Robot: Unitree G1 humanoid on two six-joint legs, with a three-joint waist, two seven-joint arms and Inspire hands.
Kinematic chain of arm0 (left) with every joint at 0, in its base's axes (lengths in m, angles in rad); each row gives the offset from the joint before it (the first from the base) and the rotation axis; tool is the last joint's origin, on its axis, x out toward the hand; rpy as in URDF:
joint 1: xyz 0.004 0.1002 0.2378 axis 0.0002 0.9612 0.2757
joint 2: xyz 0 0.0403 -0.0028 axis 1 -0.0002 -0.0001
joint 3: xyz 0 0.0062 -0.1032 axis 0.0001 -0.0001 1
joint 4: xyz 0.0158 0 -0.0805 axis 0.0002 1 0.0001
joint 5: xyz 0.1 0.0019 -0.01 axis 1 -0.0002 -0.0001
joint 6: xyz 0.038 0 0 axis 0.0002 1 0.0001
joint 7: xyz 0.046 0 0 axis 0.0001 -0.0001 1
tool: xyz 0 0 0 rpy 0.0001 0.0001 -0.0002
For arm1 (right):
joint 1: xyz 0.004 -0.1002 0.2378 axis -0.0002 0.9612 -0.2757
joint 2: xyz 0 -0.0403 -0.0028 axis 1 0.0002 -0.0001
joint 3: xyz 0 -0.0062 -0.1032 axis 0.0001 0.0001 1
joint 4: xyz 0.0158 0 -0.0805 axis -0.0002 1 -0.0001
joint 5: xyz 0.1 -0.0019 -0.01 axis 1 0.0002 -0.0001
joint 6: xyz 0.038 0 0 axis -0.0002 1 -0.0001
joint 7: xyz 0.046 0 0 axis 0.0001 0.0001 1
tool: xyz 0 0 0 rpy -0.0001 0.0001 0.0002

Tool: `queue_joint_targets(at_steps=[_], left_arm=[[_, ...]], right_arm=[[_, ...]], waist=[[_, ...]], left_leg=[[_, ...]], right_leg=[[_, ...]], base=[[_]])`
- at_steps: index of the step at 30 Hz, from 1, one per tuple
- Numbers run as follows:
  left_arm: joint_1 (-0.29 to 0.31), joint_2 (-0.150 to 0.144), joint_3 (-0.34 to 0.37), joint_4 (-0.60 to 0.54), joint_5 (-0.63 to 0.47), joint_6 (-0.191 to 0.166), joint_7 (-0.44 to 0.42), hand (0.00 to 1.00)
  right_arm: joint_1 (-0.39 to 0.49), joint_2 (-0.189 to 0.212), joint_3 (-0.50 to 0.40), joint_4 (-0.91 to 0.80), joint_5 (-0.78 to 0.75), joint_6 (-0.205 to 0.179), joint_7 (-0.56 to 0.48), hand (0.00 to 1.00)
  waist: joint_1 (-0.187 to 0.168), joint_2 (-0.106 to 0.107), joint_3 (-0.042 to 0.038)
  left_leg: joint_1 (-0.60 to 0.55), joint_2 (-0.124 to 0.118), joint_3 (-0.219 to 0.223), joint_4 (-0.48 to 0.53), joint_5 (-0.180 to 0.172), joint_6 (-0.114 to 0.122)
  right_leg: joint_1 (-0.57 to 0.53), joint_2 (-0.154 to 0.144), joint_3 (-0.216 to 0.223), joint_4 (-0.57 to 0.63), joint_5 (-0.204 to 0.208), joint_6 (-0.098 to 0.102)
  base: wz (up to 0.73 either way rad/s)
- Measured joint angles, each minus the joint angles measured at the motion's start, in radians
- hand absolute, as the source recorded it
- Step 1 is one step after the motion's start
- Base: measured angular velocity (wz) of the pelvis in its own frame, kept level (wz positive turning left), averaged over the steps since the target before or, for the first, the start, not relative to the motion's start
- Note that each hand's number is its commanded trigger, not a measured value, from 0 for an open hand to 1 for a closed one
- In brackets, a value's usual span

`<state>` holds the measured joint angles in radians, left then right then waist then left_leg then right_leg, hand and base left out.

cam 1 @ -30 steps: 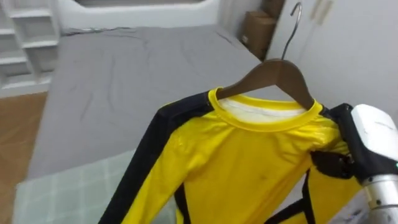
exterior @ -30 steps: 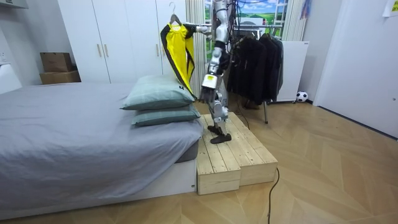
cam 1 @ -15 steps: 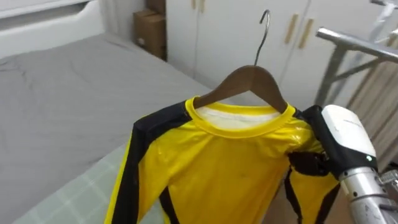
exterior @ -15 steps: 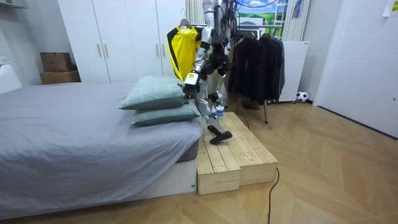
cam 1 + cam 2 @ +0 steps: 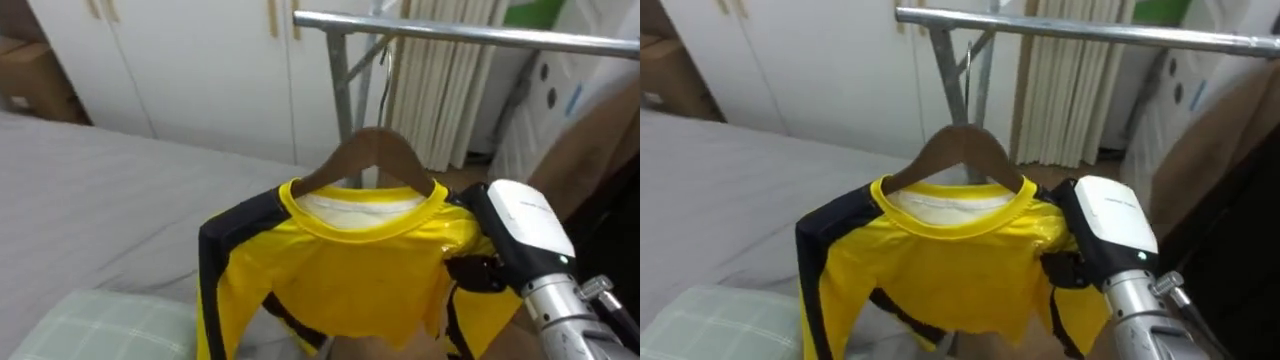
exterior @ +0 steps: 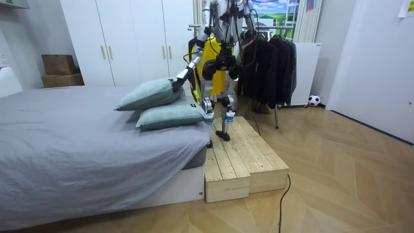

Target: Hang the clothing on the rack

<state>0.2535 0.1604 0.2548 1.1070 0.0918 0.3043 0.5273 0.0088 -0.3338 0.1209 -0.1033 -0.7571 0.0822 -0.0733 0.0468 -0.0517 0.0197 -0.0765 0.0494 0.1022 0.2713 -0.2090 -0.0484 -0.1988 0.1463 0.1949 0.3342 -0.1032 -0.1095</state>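
Note:
A yellow shirt (image 5: pixel 350 270) with black sleeves hangs on a wooden hanger (image 5: pixel 372 152) in front of me. Its metal hook (image 5: pixel 384 62) stands up just below the grey rack rail (image 5: pixel 460 35). My right hand (image 5: pixel 520 225) is at the shirt's right shoulder, its dark fingers curled onto the yellow cloth and the hanger end beneath. In the room view I stand on the wooden platform (image 6: pixel 246 155), facing the clothes rack (image 6: pixel 259 26), with the shirt (image 6: pixel 210 68) held up before it. My left hand (image 6: pixel 176 82) reaches out to the top pillow (image 6: pixel 147 95); its fingers are too small to read.
Dark clothes (image 6: pixel 265 68) fill the rack's right part, and a brown garment (image 5: pixel 590 140) hangs near my right hand. The grey bed (image 5: pixel 90 190) and a checked pillow (image 5: pixel 100 325) lie to my left. White wardrobe doors (image 5: pixel 180 60) stand behind the rack.
My view has swung right, from the bed to the rack rail. In the room view I have turned toward the rack with the shirt. My left arm has reached the top pillow, which tilted.

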Motion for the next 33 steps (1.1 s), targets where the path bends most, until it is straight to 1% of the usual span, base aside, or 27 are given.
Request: queue_joint_targets(at_steps=[1, 2, 3, 4, 5, 6, 7, 8, 9, 10, 11, 12, 13, 14, 16, 18, 22, 23, 24, 26, 30, 33], left_arm=[[-0.003, -0.003, 0.000, -0.019, 0.000, 0.000, 0.013, 0.00], [-0.013, -0.004, -0.002, -0.027, 0.000, -0.001, 0.016, 0.00], [-0.019, -0.004, -0.004, -0.027, 0.000, -0.003, 0.017, 0.00], [-0.023, -0.002, -0.019, -0.027, 0.000, -0.006, 0.025, 0.00], [-0.024, 0.002, -0.029, -0.026, -0.001, -0.010, 0.030, 0.00], [-0.022, 0.002, -0.031, -0.026, -0.001, -0.010, 0.030, 0.00], [-0.021, 0.001, -0.039, -0.026, -0.002, -0.010, 0.030, 0.00], [-0.019, 0.001, -0.047, -0.025, -0.002, -0.010, 0.030, 0.00], [-0.018, 0.001, -0.046, -0.018, -0.003, -0.010, 0.030, 0.00], [-0.018, 0.001, -0.045, -0.008, -0.003, -0.010, 0.030, 0.00], [-0.016, 0.001, -0.044, 0.009, -0.003, -0.010, 0.030, 0.00], [-0.015, 0.001, -0.044, 0.017, -0.003, -0.010, 0.030, 0.00], [-0.014, 0.001, -0.040, 0.032, -0.003, -0.010, 0.030, 0.00], [-0.014, 0.001, -0.029, 0.038, -0.005, -0.009, 0.030, 0.00], [-0.015, 0.001, -0.024, 0.038, -0.013, -0.010, 0.030, 0.00], [-0.016, 0.001, -0.019, 0.038, -0.014, -0.009, 0.030, 0.00], [-0.026, 0.001, 0.000, 0.031, -0.014, -0.009, 0.027, 0.00], [-0.029, 0.001, 0.008, 0.031, -0.014, -0.009, 0.022, 0.00], [-0.031, 0.001, 0.019, 0.031, -0.014, -0.010, 0.020, 0.00], [-0.031, 0.002, 0.020, 0.031, -0.014, -0.010, 0.020, 0.00], [-0.030, 0.002, 0.021, 0.031, -0.015, -0.012, 0.013, 0.00], [-0.013, 0.002, 0.020, 0.031, -0.014, -0.033, 0.013, 0.00]], right_arm=[[0.000, -0.005, -0.008, -0.011, -0.006, 0.010, 0.002, 1.00], [0.000, -0.012, -0.026, -0.034, -0.028, 0.012, 0.004, 1.00], [-0.002, -0.016, -0.034, -0.044, -0.035, 0.013, 0.004, 1.00], [-0.010, -0.025, -0.044, -0.056, -0.037, 0.014, 0.002, 1.00], [-0.011, -0.027, -0.055, -0.061, -0.032, 0.014, -0.001, 1.00], [-0.010, -0.027, -0.060, -0.061, -0.032, 0.015, -0.002, 1.00], [-0.010, -0.027, -0.070, -0.061, -0.030, 0.016, -0.002, 1.00], [-0.009, -0.026, -0.074, -0.061, -0.028, 0.020, -0.002, 1.00], [-0.008, -0.025, -0.074, -0.061, -0.029, 0.020, -0.001, 1.00], [-0.008, -0.025, -0.074, -0.061, -0.029, 0.020, 0.000, 1.00], [-0.010, -0.024, -0.074, -0.061, -0.030, 0.020, 0.000, 1.00], [-0.010, -0.024, -0.074, -0.061, -0.030, 0.020, 0.000, 1.00], [-0.011, -0.023, -0.074, -0.061, -0.033, 0.021, 0.000, 1.00], [-0.010, -0.024, -0.075, -0.061, -0.033, 0.024, 0.000, 1.00], [-0.011, -0.023, -0.079, -0.061, -0.032, 0.033, 0.000, 1.00], [-0.011, -0.019, -0.085, -0.061, -0.026, 0.043, 0.000, 1.00], [-0.021, -0.016, -0.111, -0.061, -0.029, 0.052, 0.002, 1.00], [-0.034, -0.014, -0.114, -0.061, -0.032, 0.052, 0.005, 1.00], [-0.042, -0.011, -0.114, -0.061, -0.032, 0.052, 0.010, 1.00], [-0.059, -0.006, -0.114, -0.061, -0.036, 0.052, 0.015, 1.00], [-0.075, -0.006, -0.123, -0.068, -0.032, 0.052, 0.025, 1.00], [-0.075, -0.006, -0.126, -0.079, -0.033, 0.052, 0.034, 1.00]], waist=[[-0.014, -0.001, -0.0006], [-0.018, -0.001, -0.0007], [-0.018, -0.002, -0.0015], [-0.020, -0.005, -0.0020], [-0.021, -0.010, -0.0021], [-0.024, -0.011, -0.0034], [-0.028, -0.015, -0.0034], [-0.024, -0.017, -0.0035], [-0.020, -0.019, -0.0031], [-0.016, -0.018, -0.0031], [-0.007, -0.018, -0.0024], [-0.003, -0.017, -0.0021], [0.003, -0.016, -0.0018], [0.002, -0.016, -0.0018], [-0.006, -0.016, -0.0016], [-0.018, -0.018, -0.0025], [-0.024, -0.022, -0.0037], [-0.030, -0.023, -0.0035], [-0.034, -0.022, -0.0037], [-0.039, -0.027, -0.0048], [-0.040, -0.027, -0.0048], [-0.038, -0.033, -0.0071]], left_leg=[[0.001, -0.002, 0.008, -0.003, 0.006, 0.008], [0.001, -0.004, 0.027, -0.005, 0.012, 0.017], [0.001, -0.004, 0.038, -0.006, 0.015, 0.021], [0.006, -0.004, 0.064, -0.011, 0.018, 0.027], [0.020, -0.003, 0.088, -0.018, 0.017, 0.031], [0.022, -0.003, 0.094, -0.017, 0.015, 0.033], [0.025, -0.001, 0.113, -0.017, 0.011, 0.039], [0.030, 0.003, 0.137, -0.017, 0.010, 0.041], [0.034, 0.008, 0.163, -0.018, 0.009, 0.043], [0.037, 0.010, 0.176, -0.018, 0.008, 0.044], [0.044, 0.016, 0.207, -0.020, 0.003, 0.052], [0.048, 0.019, 0.221, -0.021, 0.001, 0.051], [0.055, 0.024, 0.247, -0.020, -0.003, 0.046], [0.059, 0.026, 0.260, -0.020, -0.007, 0.044], [0.061, 0.024, 0.269, -0.023, -0.009, 0.042], [0.069, 0.025, 0.271, -0.034, -0.009, 0.041], [0.069, 0.028, 0.270, -0.042, -0.007, 0.035], [0.069, 0.028, 0.267, -0.045, -0.006, 0.035], [0.073, 0.029, 0.254, -0.048, -0.006, 0.035], [0.073, 0.029, 0.247, -0.048, -0.006, 0.035], [0.072, 0.028, 0.242, -0.050, -0.005, 0.034], [0.074, 0.029, 0.239, -0.049, -0.007, 0.030]], right_leg=[[0.001, 0.002, 0.012, -0.008, 0.009, 0.007], [-0.007, 0.005, 0.031, -0.008, 0.015, 0.016], [-0.009, 0.007, 0.042, -0.008, 0.018, 0.021], [-0.011, 0.011, 0.063, -0.010, 0.027, 0.034], [-0.010, 0.015, 0.083, -0.017, 0.034, 0.042], [-0.007, 0.015, 0.086, -0.027, 0.038, 0.045], [-0.006, 0.015, 0.091, -0.035, 0.044, 0.049], [-0.006, 0.016, 0.098, -0.047, 0.055, 0.052], [-0.010, 0.015, 0.099, -0.051, 0.060, 0.058], [-0.012, 0.014, 0.097, -0.055, 0.062, 0.059], [-0.017, 0.011, 0.089, -0.061, 0.069, 0.061], [-0.020, 0.009, 0.082, -0.062, 0.071, 0.061], [-0.027, 0.002, 0.058, -0.062, 0.072, 0.059], [-0.030, -0.002, 0.041, -0.062, 0.073, 0.058], [-0.031, 0.003, 0.048, -0.062, 0.073, 0.054], [-0.028, 0.008, 0.051, -0.062, 0.072, 0.046], [-0.023, 0.017, 0.064, -0.063, 0.072, 0.038], [-0.019, 0.022, 0.076, -0.067, 0.073, 0.036], [-0.008, 0.027, 0.085, -0.078, 0.078, 0.034], [-0.005, 0.029, 0.087, -0.080, 0.079, 0.033], [-0.005, 0.030, 0.087, -0.082, 0.079, 0.033], [-0.001, 0.029, 0.082, -0.087, 0.079, 0.032]], base=[[-0.40], [-0.44], [-0.55], [-0.57], [-0.53], [-0.43], [-0.41], [-0.54], [-0.53], [-0.61], [-0.54], [-0.68], [-0.56], [-0.45], [-0.15], [-0.06], [-0.01], [0.00], [0.00], [0.00], [0.00], [0.03]])
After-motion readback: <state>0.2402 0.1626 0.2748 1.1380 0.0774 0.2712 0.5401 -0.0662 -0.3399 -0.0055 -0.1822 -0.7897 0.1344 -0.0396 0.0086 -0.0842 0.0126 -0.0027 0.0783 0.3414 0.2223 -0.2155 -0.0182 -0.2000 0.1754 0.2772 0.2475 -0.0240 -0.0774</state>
